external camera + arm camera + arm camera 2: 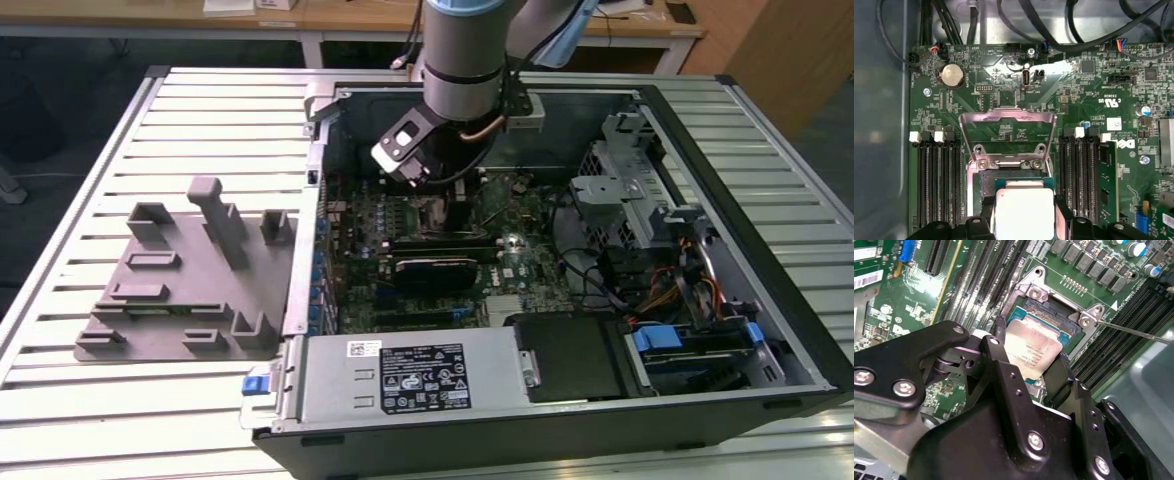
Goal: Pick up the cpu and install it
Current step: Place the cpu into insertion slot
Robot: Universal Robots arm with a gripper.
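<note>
The cpu (1033, 347) is a small flat square with a matt, silver-grey metal top plate and a green-blue rim. It lies directly over the square socket (1054, 305) on the green motherboard (1094, 85). It is not seated but just above the socket.

The gripper (1031, 344) is black, hard-edged and bolted together with bright screws. Its two fingers (999, 335) are closed against opposite edges of the cpu, so the chip is clamped between them. In the first wrist view the cpu (1024, 212) sits between the same black fingers of the gripper (1025, 216). Just beyond it, the socket's shiny steel load plate (1006, 117) stands hinged open, an open rectangular frame. Rows of long dark memory slots (936, 180) run along both sides of the socket. A round silver coin cell (951, 75) sits farther off on the board.

In the exterior view the arm (465, 50) (a smooth grey cylinder) drops nearly straight down into the open black computer case (747, 330). Its gripper (430, 190) is low over the motherboard (534, 265).

The case lies on a ribbed metal surface (80, 400). A grey plastic fixture (187, 290) with blocky uprights stands on the surface to the exterior view's left, well apart from the gripper.
</note>
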